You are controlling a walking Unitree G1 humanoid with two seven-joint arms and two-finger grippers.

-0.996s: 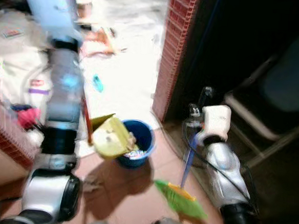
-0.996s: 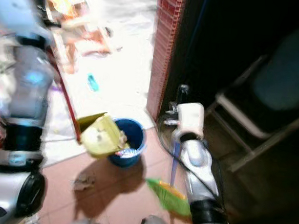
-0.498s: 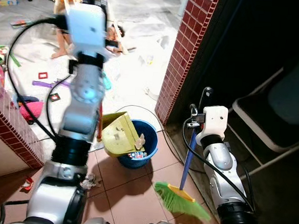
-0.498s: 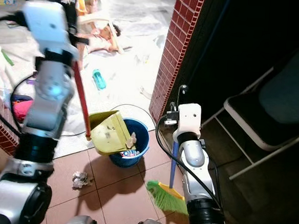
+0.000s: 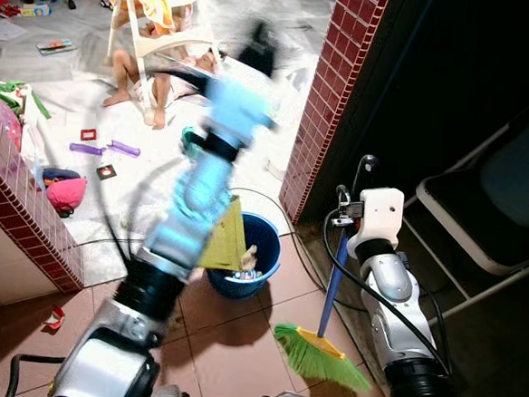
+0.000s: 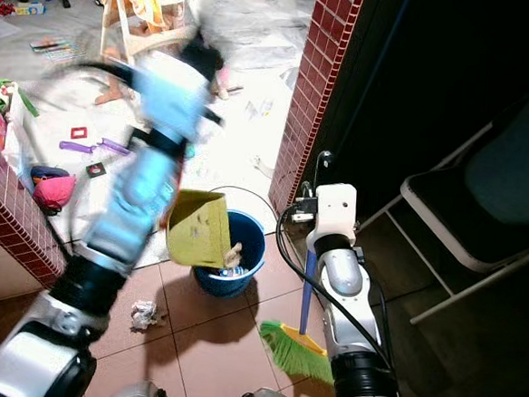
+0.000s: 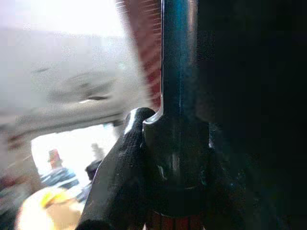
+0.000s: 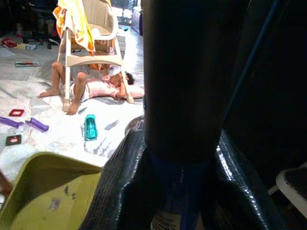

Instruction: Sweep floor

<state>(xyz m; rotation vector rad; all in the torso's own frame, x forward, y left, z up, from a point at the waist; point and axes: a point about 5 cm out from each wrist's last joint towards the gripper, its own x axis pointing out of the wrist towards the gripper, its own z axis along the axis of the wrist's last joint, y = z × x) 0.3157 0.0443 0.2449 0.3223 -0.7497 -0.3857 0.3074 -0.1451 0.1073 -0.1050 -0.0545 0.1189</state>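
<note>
here, left fingers (image 7: 120,177) clamped on dustpan (image 6: 199,228) handle (tipped over blue bucket (image 6: 243,251)), right fingers (image 8: 120,187) gripping broom (image 6: 299,346)

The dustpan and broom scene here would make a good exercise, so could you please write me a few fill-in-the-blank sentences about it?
1. The yellow dustpan is tipped over the ____ bucket.
2. The right gripper is shut on the broom, whose bristles are ____.
3. A crumpled scrap of paper lies on the ____ beside the bucket.
4. The left gripper is shut on the dustpan's ____.

Missing words: blue; green; floor; handle
</note>
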